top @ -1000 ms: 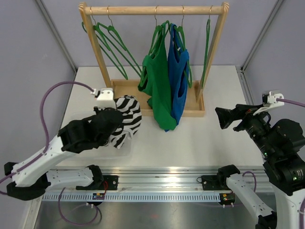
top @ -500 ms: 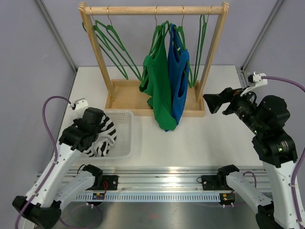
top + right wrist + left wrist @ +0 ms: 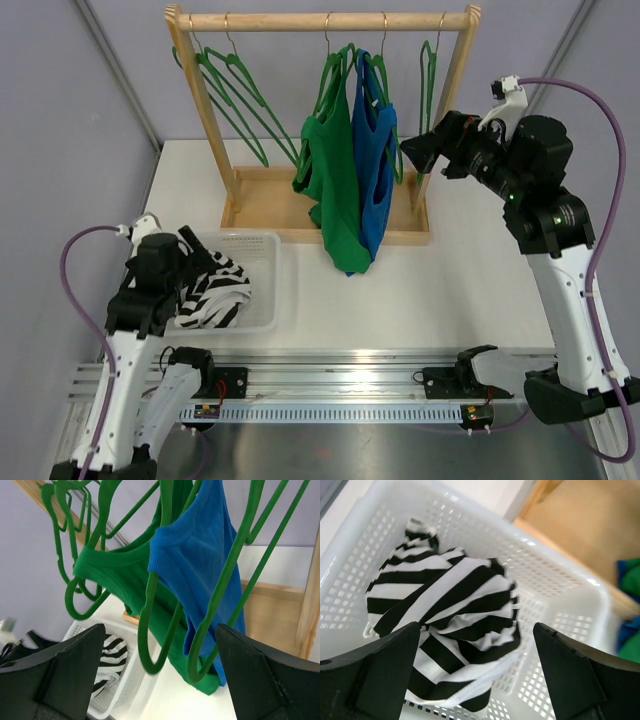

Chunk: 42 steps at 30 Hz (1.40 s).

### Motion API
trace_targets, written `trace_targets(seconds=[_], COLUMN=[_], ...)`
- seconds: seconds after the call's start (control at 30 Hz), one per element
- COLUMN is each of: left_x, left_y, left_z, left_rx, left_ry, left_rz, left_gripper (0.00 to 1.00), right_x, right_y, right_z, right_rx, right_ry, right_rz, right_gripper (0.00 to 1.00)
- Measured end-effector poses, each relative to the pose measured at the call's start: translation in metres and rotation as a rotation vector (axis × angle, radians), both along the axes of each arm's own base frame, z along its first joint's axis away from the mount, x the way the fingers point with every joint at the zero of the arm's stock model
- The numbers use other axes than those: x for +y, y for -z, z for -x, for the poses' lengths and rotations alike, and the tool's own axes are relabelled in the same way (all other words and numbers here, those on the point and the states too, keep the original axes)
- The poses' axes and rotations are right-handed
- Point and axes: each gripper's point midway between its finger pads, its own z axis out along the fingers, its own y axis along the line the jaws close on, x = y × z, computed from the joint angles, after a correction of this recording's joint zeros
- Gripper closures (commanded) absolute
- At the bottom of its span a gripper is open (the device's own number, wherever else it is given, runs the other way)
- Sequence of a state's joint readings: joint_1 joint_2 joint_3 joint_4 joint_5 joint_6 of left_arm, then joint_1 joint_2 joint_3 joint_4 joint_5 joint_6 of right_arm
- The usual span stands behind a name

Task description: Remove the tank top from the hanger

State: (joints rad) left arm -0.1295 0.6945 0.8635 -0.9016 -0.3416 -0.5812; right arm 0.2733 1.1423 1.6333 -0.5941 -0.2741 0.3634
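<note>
The blue tank top (image 3: 375, 170) hangs on its green hanger (image 3: 381, 78) at the desk's (image 3: 450, 290) far edge, my right gripper (image 3: 412, 153) spread open just beside it. My left gripper (image 3: 476, 645), spread too, hovers over the striped top (image 3: 450, 615) in the basket (image 3: 560, 595)

Seeing a wooden rack (image 3: 280, 20) with a round top bar, two slanted uprights and a flat base board, standing at the far side of a white table (image 3: 450, 290). Noticing a white perforated basket (image 3: 268, 285) sitting toward the table's front left, right up against the rack's base. Spotting an aluminium rail (image 3: 340, 385) running along the near edge. Taking in pale lilac walls (image 3: 60, 120) closing in behind and at both sides.
</note>
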Motion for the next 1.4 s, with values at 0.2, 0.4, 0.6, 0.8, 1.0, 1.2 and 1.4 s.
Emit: trace_targets(seconds=[0.2, 0.4, 0.6, 0.8, 1.0, 1.2, 1.4], left_x=[-0.021, -0.039, -0.049, -0.055, -0.058, -0.062, -0.064], left_y=[-0.050, -0.065, -0.065, -0.062, -0.060, -0.060, -0.061], left_z=[0.009, 0.015, 0.018, 0.017, 0.016, 0.015, 0.015], left_rx=[-0.220, -0.318, -0.341, -0.353, -0.353, -0.358, -0.363], left_ry=[0.157, 0.301, 0.374, 0.406, 0.425, 0.443, 0.456], left_rz=[0.047, 0.056, 0.062, 0.068, 0.076, 0.084, 0.090], left_gripper=[0.01, 0.01, 0.01, 0.01, 0.01, 0.01, 0.01], right_x=[0.016, 0.038, 0.043, 0.044, 0.053, 0.054, 0.052], right_y=[0.002, -0.004, -0.034, -0.043, -0.015, -0.004, -0.008], right_z=[-0.033, -0.044, -0.056, -0.099, -0.127, -0.139, -0.144], right_rx=[0.046, 0.037, -0.032, -0.063, -0.019, -0.010, -0.034], right_ry=[0.002, 0.001, 0.040, 0.116, 0.118, 0.135, 0.151], right_rz=[0.058, 0.157, 0.213, 0.281, 0.347, 0.384, 0.396], right_gripper=[0.17, 0.26, 0.32, 0.43, 0.53, 0.62, 0.69])
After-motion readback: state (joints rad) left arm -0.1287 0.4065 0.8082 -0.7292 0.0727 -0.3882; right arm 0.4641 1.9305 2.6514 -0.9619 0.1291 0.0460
